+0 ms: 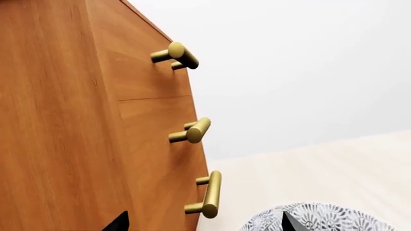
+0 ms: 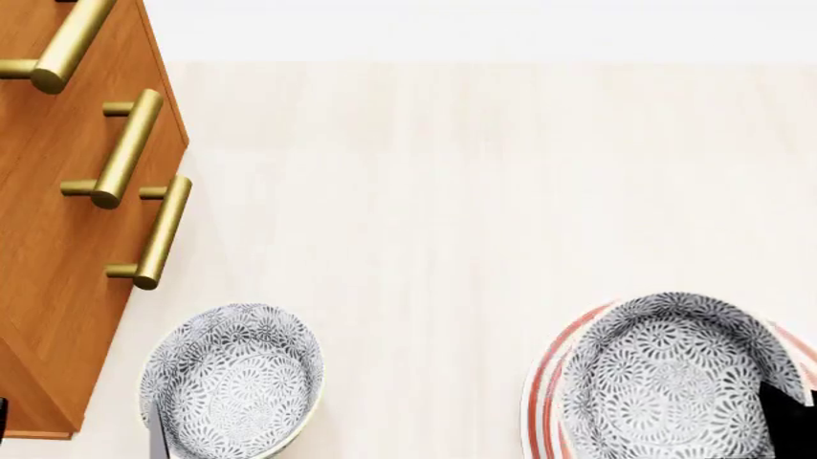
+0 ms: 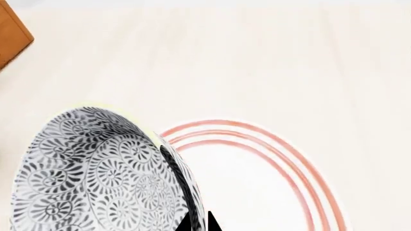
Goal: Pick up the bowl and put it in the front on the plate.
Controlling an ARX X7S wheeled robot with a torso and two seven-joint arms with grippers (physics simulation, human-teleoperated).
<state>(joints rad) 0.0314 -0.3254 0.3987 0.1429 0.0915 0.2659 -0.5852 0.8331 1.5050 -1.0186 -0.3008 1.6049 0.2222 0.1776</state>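
A grey-and-white floral bowl (image 3: 96, 183) has its rim pinched between my right gripper's (image 3: 200, 225) two black fingertips, so that gripper is shut on it. It hangs over the left part of the white plate (image 3: 282, 163) with red rings; whether it touches the plate I cannot tell. From the head camera this bowl (image 2: 671, 378) covers most of the plate (image 2: 546, 402) at the lower right. A second look-alike bowl (image 2: 230, 382) sits at the lower left. My left gripper (image 1: 205, 224) is open, and one fingertip (image 1: 292, 224) shows in front of that bowl (image 1: 327, 217).
A wooden drawer cabinet (image 2: 52, 249) with three brass handles (image 2: 128, 148) stands at the left, close to the left bowl and the left gripper. The pale wooden table (image 2: 447, 210) stretches back to a white wall.
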